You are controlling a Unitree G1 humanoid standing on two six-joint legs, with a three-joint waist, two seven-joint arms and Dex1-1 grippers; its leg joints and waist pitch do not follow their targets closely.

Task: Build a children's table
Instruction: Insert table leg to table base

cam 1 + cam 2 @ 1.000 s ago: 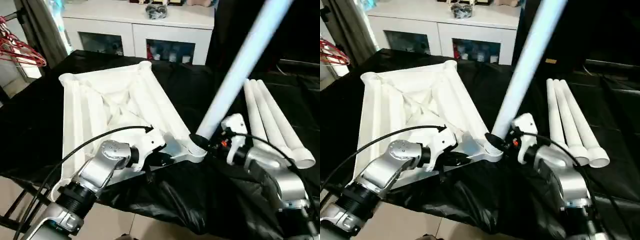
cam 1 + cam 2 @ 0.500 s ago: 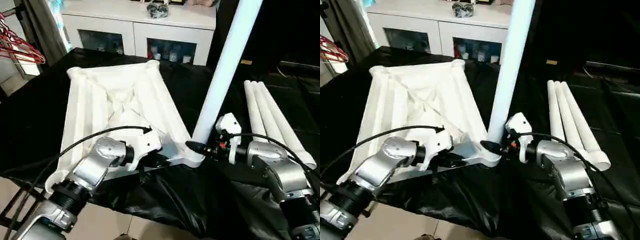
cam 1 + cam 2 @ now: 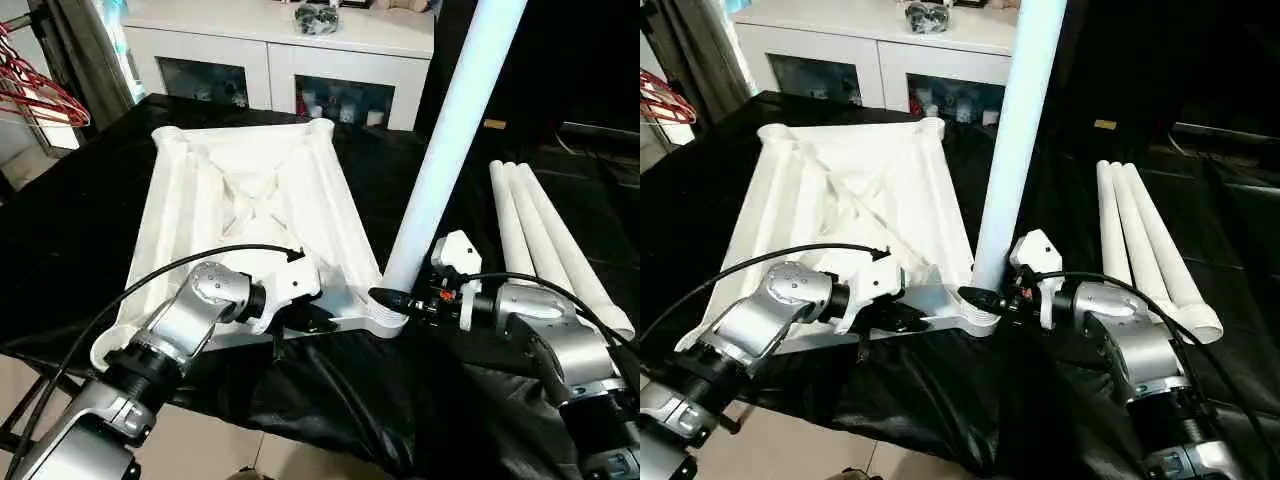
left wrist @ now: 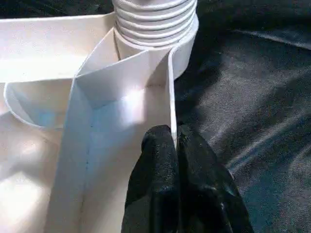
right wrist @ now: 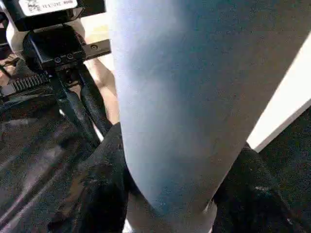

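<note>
Swung upright from one o'clock, the first leg (image 3: 447,135) (right gripper (image 3: 392,299) clasping it; left gripper (image 4: 176,145) pinching the tabletop (image 3: 250,195) rim) enters its socket; three legs (image 3: 550,240) remain.

- Your table top (image 3: 250,210) lies upside down on the black cloth, white ribbed underside facing up.
- One white leg (image 3: 450,140) stands nearly upright in the near corner socket (image 3: 383,318).
- Three more legs (image 3: 550,250) lie side by side to its right.
</note>
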